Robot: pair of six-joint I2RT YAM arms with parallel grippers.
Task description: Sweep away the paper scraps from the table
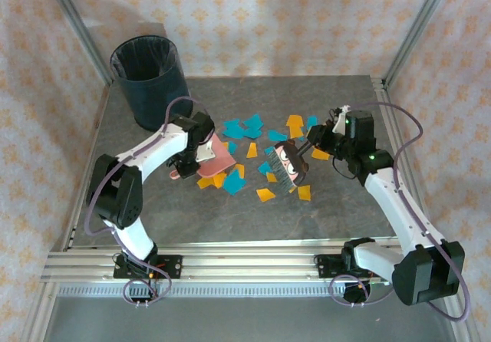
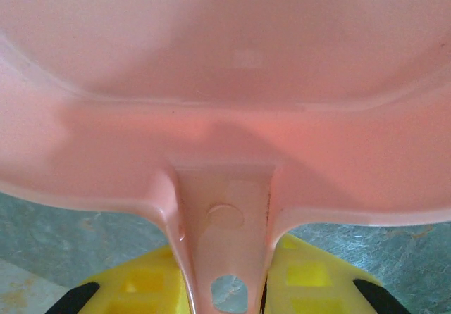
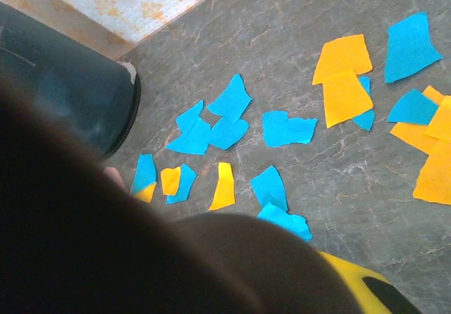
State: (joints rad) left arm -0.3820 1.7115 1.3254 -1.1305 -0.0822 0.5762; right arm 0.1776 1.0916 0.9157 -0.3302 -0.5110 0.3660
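my left gripper (image 2: 225, 289) is clamped on the handle of the pink dustpan (image 2: 225, 82), so the tray sits ahead of my fingers to receive debris. my right gripper (image 1: 316, 141) is closed on the brush (image 1: 288, 166). beyond it, the paper scraps (image 3: 289, 127) lie spread on the table (image 3: 282, 46) between both hands.

The paper scraps (image 3: 289, 129) were seen in teal-blue & orange-yellow, on a table (image 1: 345, 212) coloured dark grey w/ mottled, stone-like veining. The dustpan (image 2: 225, 67) was rendered in pale pink, the bin (image 1: 146, 89) in dark blue w/ a black liner. The brush (image 1: 288, 166) head was coloured dark w/ red & white markings. The walls (image 1: 291, 20) were patterned cream w/ orange floral motifs. The arms (image 1: 157, 146) were finished white & black, the rails (image 1: 253, 261) silver.
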